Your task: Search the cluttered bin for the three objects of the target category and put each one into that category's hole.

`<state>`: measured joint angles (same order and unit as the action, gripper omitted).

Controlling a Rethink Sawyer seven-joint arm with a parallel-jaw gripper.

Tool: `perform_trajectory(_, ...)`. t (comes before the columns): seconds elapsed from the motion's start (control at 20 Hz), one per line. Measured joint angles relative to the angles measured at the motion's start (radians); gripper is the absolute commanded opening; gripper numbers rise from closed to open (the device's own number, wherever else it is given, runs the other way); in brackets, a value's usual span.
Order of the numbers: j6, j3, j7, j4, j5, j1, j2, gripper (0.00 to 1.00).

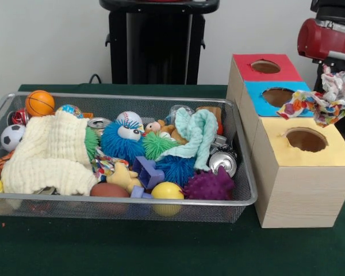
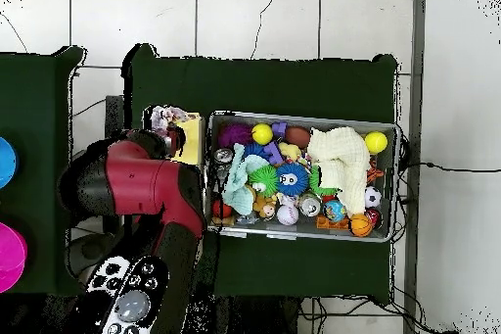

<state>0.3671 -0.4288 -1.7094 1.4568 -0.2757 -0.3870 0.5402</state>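
The front camera is sitting low and close across the worktop [image 1: 161, 253], facing the pedestal [image 1: 158, 43] and filling its frame with the bin [image 1: 244, 198] and boxes [image 1: 302, 190]. The overhead camera is looking straight down from high up, taking in floor too. Both are sharing the bin [image 2: 303, 118] and the arm [image 2: 147, 183].

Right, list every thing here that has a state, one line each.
Wad: hanging over the boxes, carried by the arm, beside the yellow hole.
Yellow hole: open, nothing in it.
Blue hole: open.
Red hole: open.
Bin: full of clutter.
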Motion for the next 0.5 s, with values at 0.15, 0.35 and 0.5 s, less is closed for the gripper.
perform_trajectory(0.15, 0.044, 0.000, 0.000, 0.000, 0.000, 0.000, -0.011, 0.00)
perform_trajectory(0.35, 0.094, 0.000, 0.000, 0.000, 0.000, 0.000, -0.026, 0.00)
perform_trajectory(0.5, 0.120, 0.000, 0.000, 0.001, 0.000, 0.000, -0.040, 0.00)
